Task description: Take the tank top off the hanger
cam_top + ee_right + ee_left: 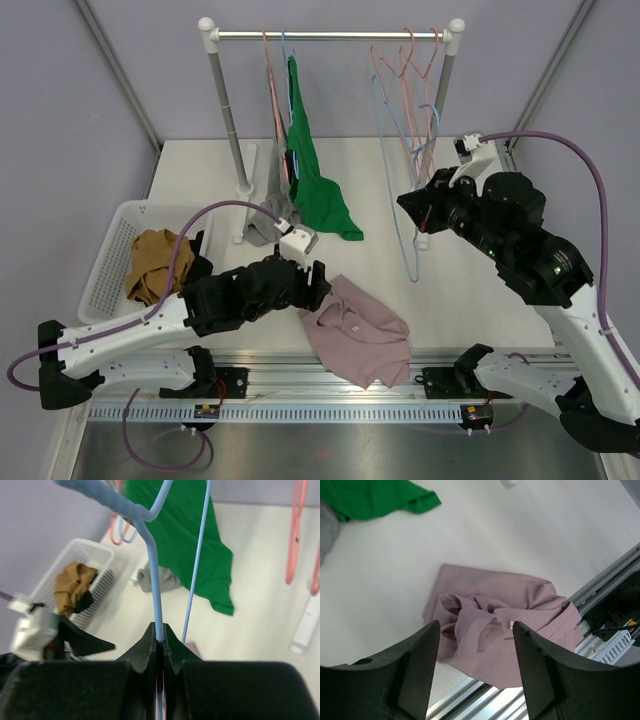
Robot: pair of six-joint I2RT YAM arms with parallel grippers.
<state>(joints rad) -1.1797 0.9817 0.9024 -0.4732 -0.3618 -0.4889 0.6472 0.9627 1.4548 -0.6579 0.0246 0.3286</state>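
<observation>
Table (200, 175): tank top (357, 335) crumpled under spread left claw (476, 630).

The tank top (495, 625) is soft, matt cloth with a fine rib, lying crumpled on a smooth, matt white table (535, 540). The green shirt (318, 190) is matt cloth too (smoother-faced, by the look). The hanger (154, 580) is thin and smooth with a slight sheen. The rack's crossbar (330, 36) is shiny metal. The basket (106, 264) is white plastic mesh. The left gripper (475, 625) is matt black plastic, faintly grainy.
</observation>
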